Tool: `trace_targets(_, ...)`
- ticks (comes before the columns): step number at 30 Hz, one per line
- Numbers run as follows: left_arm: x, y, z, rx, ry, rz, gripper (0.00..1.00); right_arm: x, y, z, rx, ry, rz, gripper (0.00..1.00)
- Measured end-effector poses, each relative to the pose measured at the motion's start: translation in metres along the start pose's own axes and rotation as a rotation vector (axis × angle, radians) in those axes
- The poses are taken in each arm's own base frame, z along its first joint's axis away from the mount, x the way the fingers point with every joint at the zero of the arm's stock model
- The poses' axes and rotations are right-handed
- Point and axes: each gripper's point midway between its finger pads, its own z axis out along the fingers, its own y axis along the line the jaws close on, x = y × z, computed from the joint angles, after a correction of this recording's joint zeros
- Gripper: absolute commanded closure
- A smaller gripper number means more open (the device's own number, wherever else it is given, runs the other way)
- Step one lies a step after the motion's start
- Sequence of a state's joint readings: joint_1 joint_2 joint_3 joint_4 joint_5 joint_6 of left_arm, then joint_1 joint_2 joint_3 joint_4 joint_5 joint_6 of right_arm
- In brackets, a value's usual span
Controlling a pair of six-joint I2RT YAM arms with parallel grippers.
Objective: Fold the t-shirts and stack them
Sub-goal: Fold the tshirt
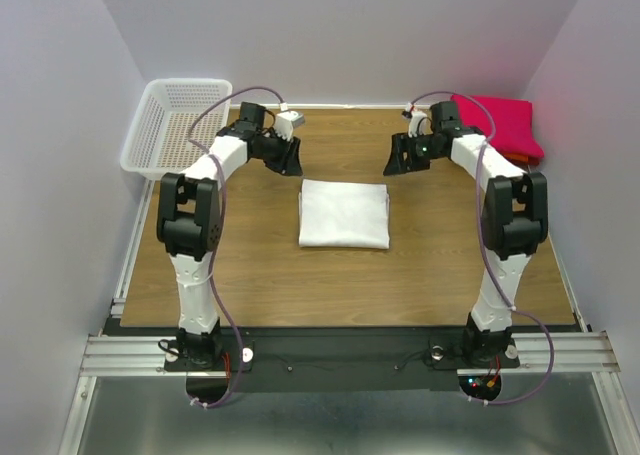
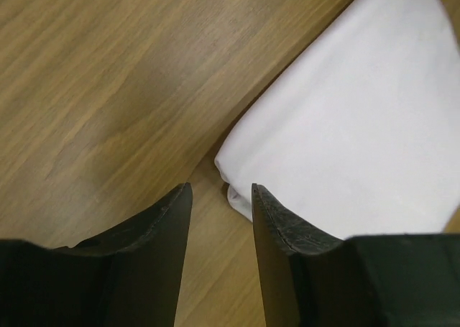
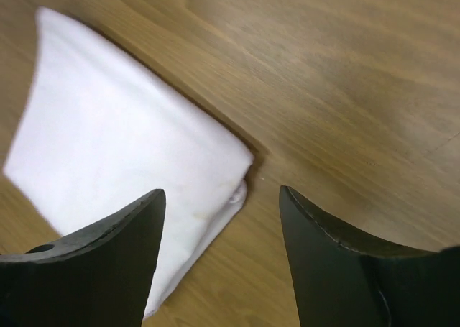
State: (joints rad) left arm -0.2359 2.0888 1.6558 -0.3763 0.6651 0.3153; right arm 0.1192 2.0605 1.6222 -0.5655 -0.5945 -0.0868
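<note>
A white t-shirt lies folded in a neat rectangle at the middle of the wooden table. It shows in the left wrist view and the right wrist view. A stack of red and pink t-shirts sits at the far right corner, an orange-red one at the bottom. My left gripper hovers open and empty above the white shirt's far left corner. My right gripper hovers open and empty above its far right corner.
A white plastic lattice basket stands at the far left, partly off the table. Grey walls close in the back and both sides. The arm bases sit on a rail at the near edge.
</note>
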Motion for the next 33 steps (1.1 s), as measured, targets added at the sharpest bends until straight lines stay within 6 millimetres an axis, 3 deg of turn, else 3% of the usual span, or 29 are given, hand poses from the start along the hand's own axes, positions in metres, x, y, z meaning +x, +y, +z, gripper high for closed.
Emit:
trace_targets(3, -0.021, -0.017, -0.029, 0.032, -0.086, -0.012, 0.55, -0.026, 0.030, -0.030, -0.059, -0.084, -0.048, 0.53)
trace_targets(6, -0.042, -0.050, -0.052, 0.123, -0.205, -0.057, 0.56, -0.039, 0.065, -0.046, -0.200, -0.129, -0.027, 0.55)
trace_targets(10, -0.041, -0.087, -0.049, 0.280, -0.273, -0.172, 0.54, -0.020, 0.087, -0.036, -0.349, -0.076, 0.072, 0.49)
trace_targets(12, -0.018, -0.094, -0.031, 0.336, -0.243, -0.281, 0.53, 0.002, 0.091, -0.019, -0.403, -0.011, 0.146, 0.48)
trace_targets(17, 0.025, -0.086, 0.011, 0.374, -0.153, -0.481, 0.53, 0.054, 0.080, 0.026, -0.423, 0.132, 0.281, 0.48)
trace_targets(21, 0.042, -0.072, 0.028, 0.350, -0.129, -0.540, 0.56, 0.077, 0.061, 0.043, -0.411, 0.179, 0.347, 0.48)
trace_targets(24, 0.057, -0.061, 0.038, 0.305, -0.098, -0.559, 0.58, 0.076, 0.053, 0.040, -0.405, 0.162, 0.341, 0.52)
trace_targets(25, 0.061, -0.058, 0.039, 0.296, -0.083, -0.559, 0.57, 0.075, 0.050, 0.039, -0.402, 0.156, 0.336, 0.58)
trace_targets(27, 0.061, -0.057, 0.038, 0.291, -0.072, -0.538, 0.56, 0.074, 0.049, 0.038, -0.403, 0.149, 0.325, 0.59)
trace_targets(32, 0.047, -0.067, 0.017, 0.288, -0.079, -0.448, 0.55, 0.048, 0.065, 0.012, -0.406, 0.083, 0.262, 0.58)
trace_targets(33, 0.040, -0.074, 0.006, 0.295, -0.095, -0.420, 0.55, 0.037, 0.076, -0.004, -0.413, 0.049, 0.233, 0.58)
